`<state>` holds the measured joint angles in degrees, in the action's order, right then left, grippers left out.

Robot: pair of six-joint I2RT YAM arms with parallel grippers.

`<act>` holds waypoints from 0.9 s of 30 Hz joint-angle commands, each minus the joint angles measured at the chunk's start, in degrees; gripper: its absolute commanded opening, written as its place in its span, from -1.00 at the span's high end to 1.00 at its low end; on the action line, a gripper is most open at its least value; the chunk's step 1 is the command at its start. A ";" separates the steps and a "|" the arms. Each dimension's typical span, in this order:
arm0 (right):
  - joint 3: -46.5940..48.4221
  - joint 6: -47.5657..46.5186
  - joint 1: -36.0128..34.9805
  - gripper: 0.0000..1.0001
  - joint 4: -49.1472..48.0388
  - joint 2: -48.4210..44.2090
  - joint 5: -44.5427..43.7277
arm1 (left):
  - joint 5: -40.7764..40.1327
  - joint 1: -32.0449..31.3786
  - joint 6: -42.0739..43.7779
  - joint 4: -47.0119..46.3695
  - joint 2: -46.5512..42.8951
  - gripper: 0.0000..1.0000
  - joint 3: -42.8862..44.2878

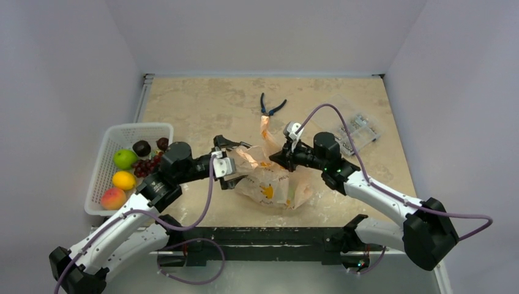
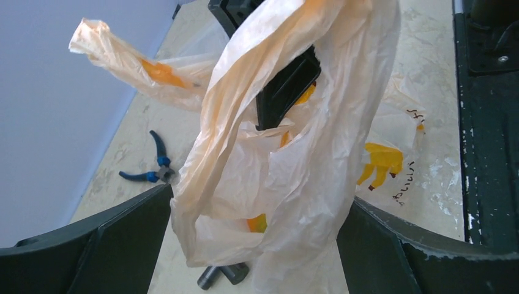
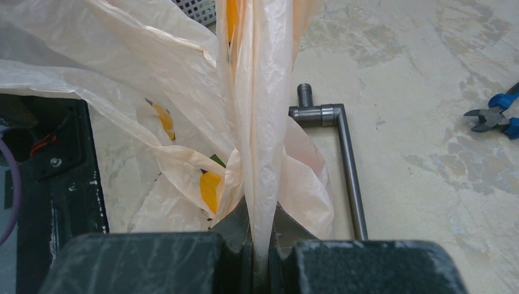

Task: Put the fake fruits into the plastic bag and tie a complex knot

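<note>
The fake fruits lie in a white mesh basket (image 1: 160, 130) at the left: a green round fruit (image 1: 125, 158), a yellow citrus (image 1: 124, 180), a mango (image 1: 113, 198), a dark plum (image 1: 141, 147) and grapes (image 1: 147, 165). The pale orange plastic bag (image 1: 272, 184) sits crumpled mid-table, one handle (image 1: 266, 130) sticking up. My left gripper (image 1: 227, 164) is open at the bag's left side. Bag film (image 2: 294, 153) hangs between its spread fingers (image 2: 92, 245). My right gripper (image 3: 262, 245) is shut on a stretched strand of the bag (image 3: 263, 135). No knot is in view.
Blue-handled pliers (image 1: 271, 107) lie behind the bag, and a clear plastic box (image 1: 358, 131) stands at the back right. A bent metal bar (image 3: 346, 159) lies on the table beside the bag. A black strip runs along the near table edge (image 1: 269, 236).
</note>
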<state>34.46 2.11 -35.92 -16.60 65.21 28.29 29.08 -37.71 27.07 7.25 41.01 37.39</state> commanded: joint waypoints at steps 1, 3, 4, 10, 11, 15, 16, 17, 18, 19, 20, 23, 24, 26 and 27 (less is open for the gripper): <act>2.69 -5.26 0.14 1.00 1.18 -0.13 1.46 | 6.46 -0.50 1.22 -1.07 3.24 -1.00 7.02; 2.95 -6.29 0.15 1.00 2.17 -0.17 0.30 | 8.83 -0.47 -0.23 2.43 5.24 -1.00 10.46; 3.10 -6.87 0.13 1.00 2.52 -0.09 -0.56 | 9.11 -0.43 -1.22 4.04 5.66 -1.00 11.31; 3.72 -8.78 1.22 1.00 3.42 1.02 -4.66 | 4.83 -0.46 -5.76 5.37 2.55 0.47 12.06; 4.00 -9.49 2.10 1.00 3.48 1.36 -3.86 | 3.88 -0.43 -6.42 5.95 2.14 0.85 12.45; 6.93 -14.63 2.96 1.00 5.92 4.08 -3.12 | 3.91 -0.48 -6.91 6.42 1.53 1.00 12.87; 7.77 -16.88 3.08 1.00 6.42 5.10 -3.12 | 4.55 -0.46 -6.91 6.38 1.52 1.00 12.99; 8.67 -18.83 3.13 1.00 6.86 6.13 -3.36 | 5.37 -0.46 -6.75 6.33 1.39 1.00 13.19; 9.69 -21.44 3.15 1.00 7.73 7.59 -3.49 | 6.16 -0.46 -6.55 6.00 1.29 1.00 13.16; 11.10 -24.64 3.18 1.00 9.42 9.24 -3.66 | 6.50 -0.43 -6.85 5.42 1.08 1.00 13.16; 12.31 -27.18 3.18 1.00 11.08 10.62 -4.11 | 6.78 -0.41 -6.96 5.15 1.07 1.00 13.39; 13.06 -30.71 3.16 1.00 12.58 11.62 -4.26 | 9.75 -0.40 -4.49 7.56 1.44 1.00 14.51; 12.98 -30.35 3.16 1.00 13.03 11.11 -3.79 | 10.88 -0.35 -3.33 9.55 1.87 1.00 14.60; 13.33 -27.38 3.41 1.00 14.23 9.64 -1.88 | 12.94 -0.38 -0.08 13.97 2.43 1.00 14.55; 13.35 -25.46 3.63 1.00 14.36 8.67 -1.25 | 13.89 -0.37 2.87 15.20 2.41 1.00 14.11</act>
<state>45.71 -22.90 -33.12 -5.96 76.84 26.55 36.56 -37.95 23.33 17.52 43.53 49.08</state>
